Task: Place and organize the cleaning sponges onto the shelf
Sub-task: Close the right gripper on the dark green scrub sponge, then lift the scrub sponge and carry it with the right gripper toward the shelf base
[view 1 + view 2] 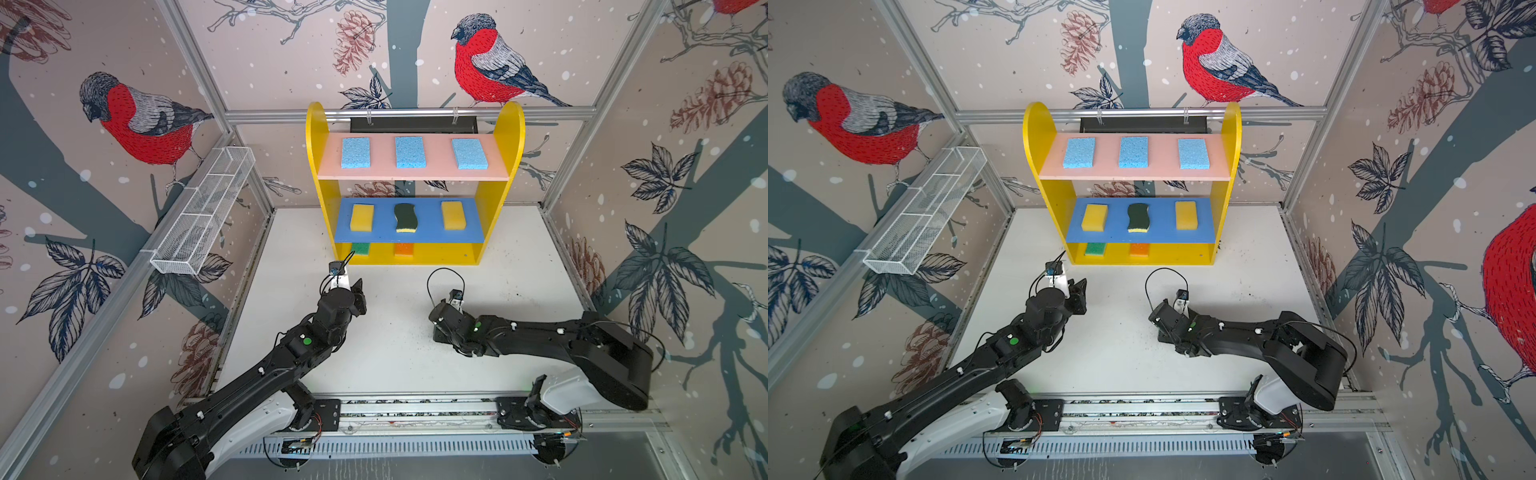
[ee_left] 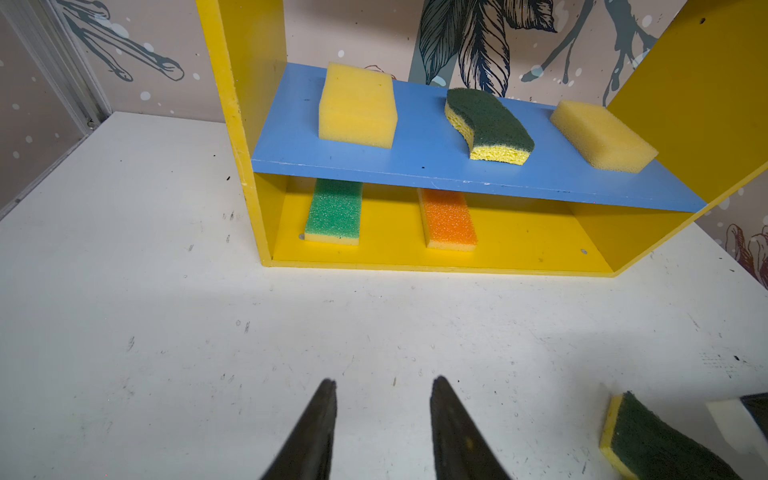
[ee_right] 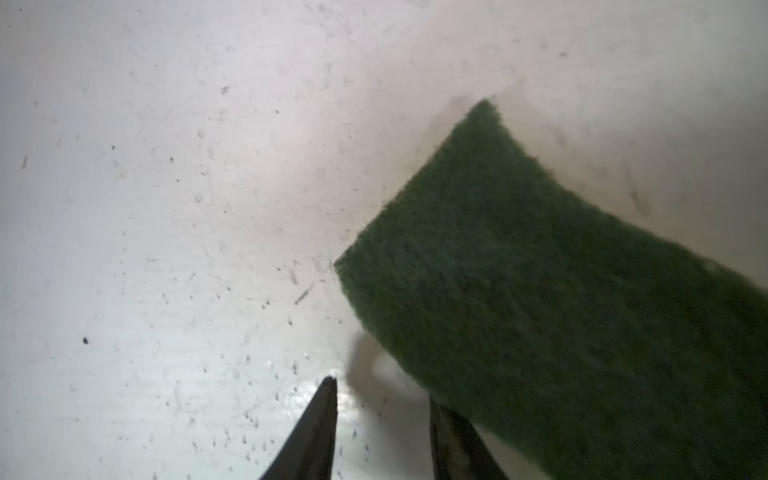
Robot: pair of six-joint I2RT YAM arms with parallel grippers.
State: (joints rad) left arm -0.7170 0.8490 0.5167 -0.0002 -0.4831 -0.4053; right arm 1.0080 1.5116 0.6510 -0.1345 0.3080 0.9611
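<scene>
The shelf stands at the back of the table. Three light-blue sponges lie on its pink top board. On the blue board are two yellow blocks and a wavy dark-green scourer. A green-topped sponge and an orange-topped sponge lie on the bottom. Another dark-green scourer lies on the table, hidden under the right arm in both top views. My right gripper is open, with one finger beside that scourer and bare table between the jaws. My left gripper is open and empty before the shelf.
A long white wire-mesh basket hangs on the left wall. The enclosure's aluminium frame and patterned walls close in the white table on three sides. The arms' base rail runs along the front edge.
</scene>
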